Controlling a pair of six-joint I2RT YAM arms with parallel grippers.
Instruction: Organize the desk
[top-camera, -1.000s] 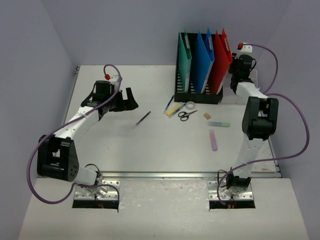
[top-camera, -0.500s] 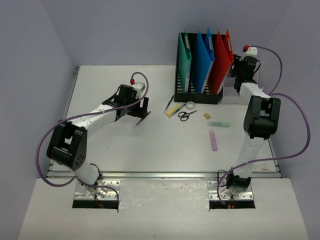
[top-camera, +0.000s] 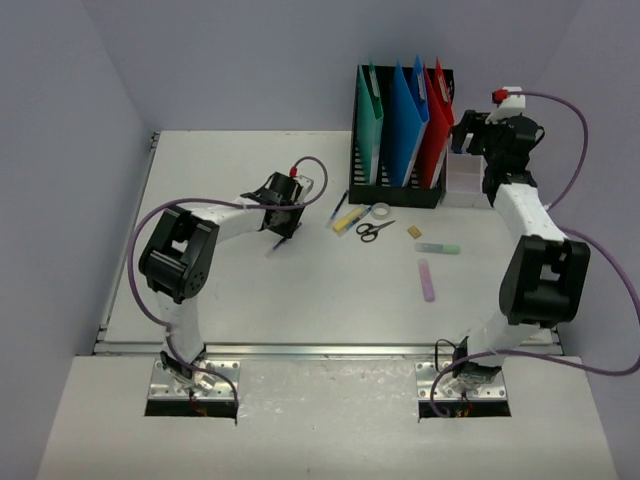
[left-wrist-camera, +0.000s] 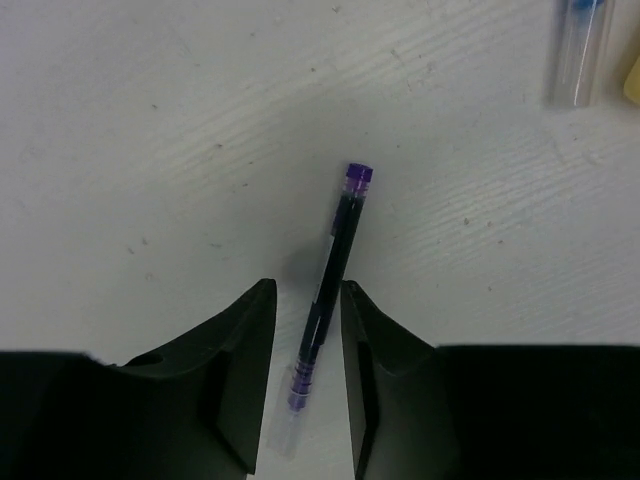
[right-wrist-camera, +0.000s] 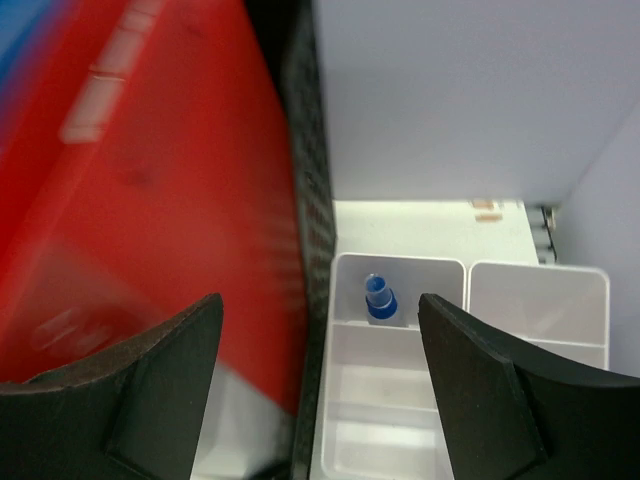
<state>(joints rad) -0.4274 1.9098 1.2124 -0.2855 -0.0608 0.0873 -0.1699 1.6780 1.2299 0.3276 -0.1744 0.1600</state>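
Lying flat and white between pale lilac walls (top-camera: 250, 60) on three sides, the desk (top-camera: 220, 290) has a metal rail (top-camera: 330, 349) along its near edge. One black file holder (top-camera: 395, 190) stands at the back with one green folder (top-camera: 368, 125), one blue folder (top-camera: 405, 125) and red ones (top-camera: 437, 125) whose number cannot be told. One clear compartment box (right-wrist-camera: 400, 350) sits just right of the holder, with a small blue cap (right-wrist-camera: 378, 297) inside. Loose on the desk are three pens, one pair of scissors (top-camera: 375, 230), one tape roll (top-camera: 380, 211), three marker bars and one small tan block (top-camera: 414, 231). The left tool (left-wrist-camera: 305, 290) straddles the purple pen (left-wrist-camera: 330, 270), its jaws narrow but not clamped. The right tool (right-wrist-camera: 320, 300) gapes wide over the box, holding nothing.
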